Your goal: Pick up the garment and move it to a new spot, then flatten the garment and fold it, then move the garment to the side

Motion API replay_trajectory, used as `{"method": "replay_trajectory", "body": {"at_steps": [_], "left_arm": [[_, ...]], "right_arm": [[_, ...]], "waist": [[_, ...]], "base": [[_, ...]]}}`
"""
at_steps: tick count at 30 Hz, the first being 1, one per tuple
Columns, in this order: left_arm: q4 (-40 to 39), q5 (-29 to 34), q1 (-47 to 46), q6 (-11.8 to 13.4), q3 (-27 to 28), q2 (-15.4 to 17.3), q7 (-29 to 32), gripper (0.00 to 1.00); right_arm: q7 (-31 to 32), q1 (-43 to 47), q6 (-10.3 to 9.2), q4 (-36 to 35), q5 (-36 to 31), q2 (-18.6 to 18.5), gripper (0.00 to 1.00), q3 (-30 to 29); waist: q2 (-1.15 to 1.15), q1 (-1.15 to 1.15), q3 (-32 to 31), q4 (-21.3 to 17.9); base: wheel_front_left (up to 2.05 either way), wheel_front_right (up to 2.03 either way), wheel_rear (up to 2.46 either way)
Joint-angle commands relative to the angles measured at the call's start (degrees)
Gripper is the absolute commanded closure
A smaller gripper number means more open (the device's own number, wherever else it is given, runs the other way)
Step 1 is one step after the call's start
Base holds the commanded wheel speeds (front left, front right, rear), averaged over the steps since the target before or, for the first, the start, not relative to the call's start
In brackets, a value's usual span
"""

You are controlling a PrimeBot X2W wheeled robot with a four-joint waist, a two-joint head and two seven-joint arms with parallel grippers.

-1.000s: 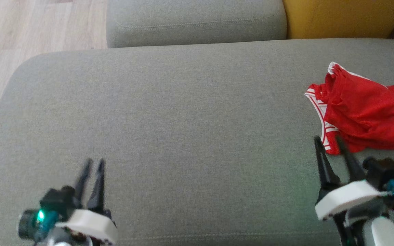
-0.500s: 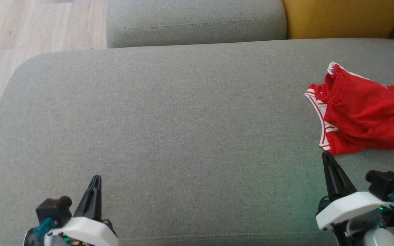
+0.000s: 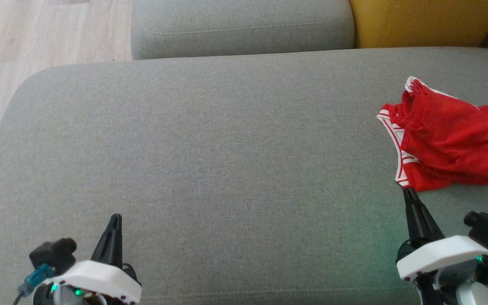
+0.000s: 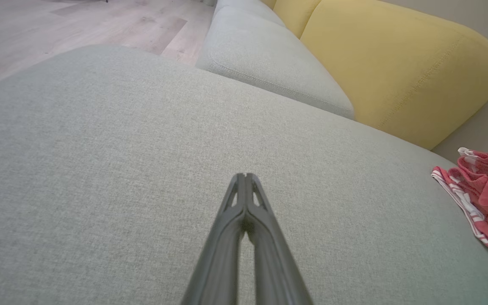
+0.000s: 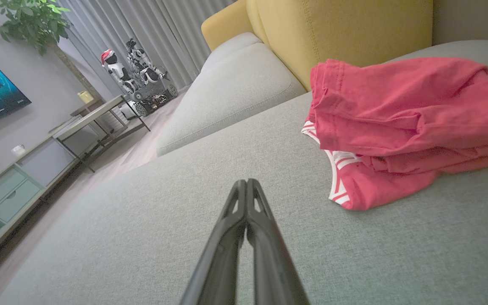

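Observation:
The garment (image 3: 449, 140) is red with white stripes along one edge, folded into a loose bundle at the right side of the grey sofa cushion (image 3: 227, 148). It also shows at the far right of the left wrist view (image 4: 487, 197) and at the upper right of the right wrist view (image 5: 400, 123). My right gripper (image 3: 408, 192) is shut and empty, its tips just short of the garment's near corner. My left gripper (image 3: 115, 218) is shut and empty at the lower left, far from the garment. In the wrist views both pairs of fingers (image 4: 245, 177) (image 5: 246, 183) meet over bare cushion.
A second grey cushion (image 3: 239, 25) and a yellow cushion (image 3: 426, 21) lie behind the seat. Wooden floor (image 3: 36, 38) runs along the left edge. A TV cabinet (image 5: 11, 190), a side table (image 5: 95, 116) and another robot (image 5: 142, 80) stand across the room.
Both grippers have shut from open. Both have drawn back toward the near edge, the right one's tips coming off the garment's corner. The garment has not moved.

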Motion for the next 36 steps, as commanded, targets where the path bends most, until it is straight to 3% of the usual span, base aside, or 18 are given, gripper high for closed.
{"method": "replay_trajectory", "body": {"at_steps": [1,36], "left_arm": [[-1.35,-1.66,-2.96,-0.44,1.83,0.42,0.28,1.0],[0.87,-22.33,-5.59,-5.09,8.03,-2.58,4.95,1.0]], "right_arm": [[-0.09,-3.21,-0.01,-1.53,2.01,-0.79,1.0,-0.14],[0.35,-5.44,-0.02,1.66,25.19,-1.18,1.0,-1.53]], "waist": [[0.0,0.0,0.0,-0.01],[0.0,0.0,0.03,-0.16]], "base": [[0.0,0.0,0.0],[0.0,0.0,0.0]]}}
